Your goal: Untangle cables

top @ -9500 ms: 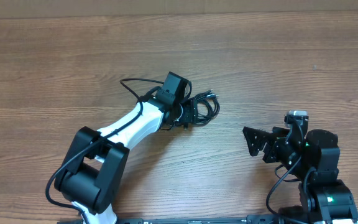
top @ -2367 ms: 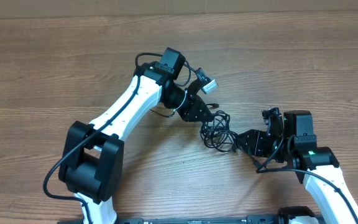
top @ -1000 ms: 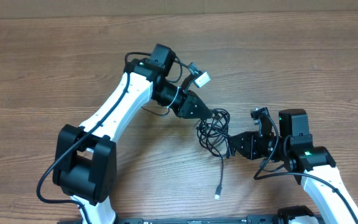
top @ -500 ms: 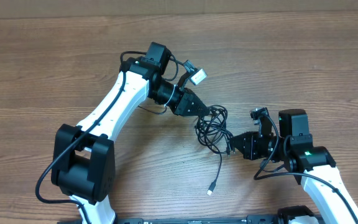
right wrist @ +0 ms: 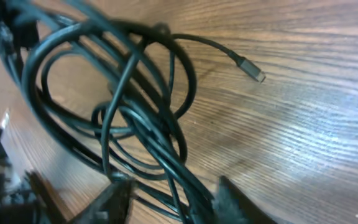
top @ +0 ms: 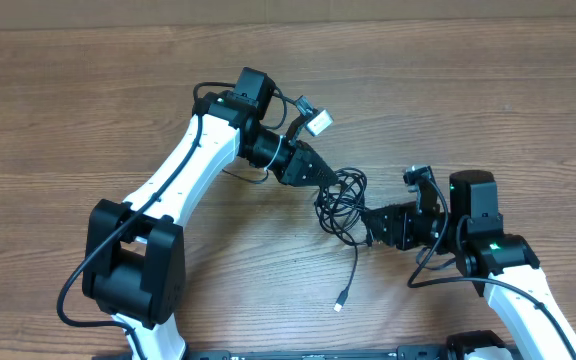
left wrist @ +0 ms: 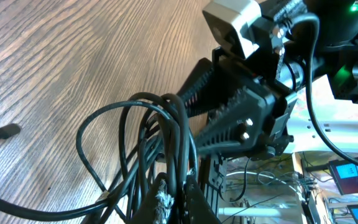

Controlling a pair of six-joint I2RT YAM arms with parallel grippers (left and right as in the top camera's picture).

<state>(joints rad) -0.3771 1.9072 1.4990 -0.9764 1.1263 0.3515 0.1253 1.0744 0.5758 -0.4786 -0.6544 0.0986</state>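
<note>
The cables [top: 340, 198] form one tangled bundle of thin black loops near the middle of the desk [top: 88, 100], between the two arms. The left end effector [top: 320, 176] reaches in from the upper left and is pressed together on the upper-left edge of the bundle. In the left wrist view, several strands converge and disappear between its fingers at the bottom of the frame, and the loops fan out above them. The right end effector [top: 372, 222] meets the bundle from the right, at its lower-right edge. In the right wrist view its fingers [right wrist: 114, 196] are spread, and several strands run through the gap between them. The left fingers hold the bundle, but the views do not show whether either right finger touches a strand. From the left wrist camera, the ribbed black fingers [left wrist: 213, 87] of the right end effector sit just behind the loops. One loose strand [top: 354, 265] leaves the bottom of the bundle and runs toward the front edge of the desk. It ends in a silver-tipped plug [top: 339, 303] that hangs above the wood, well apart from both end effectors.
</note>
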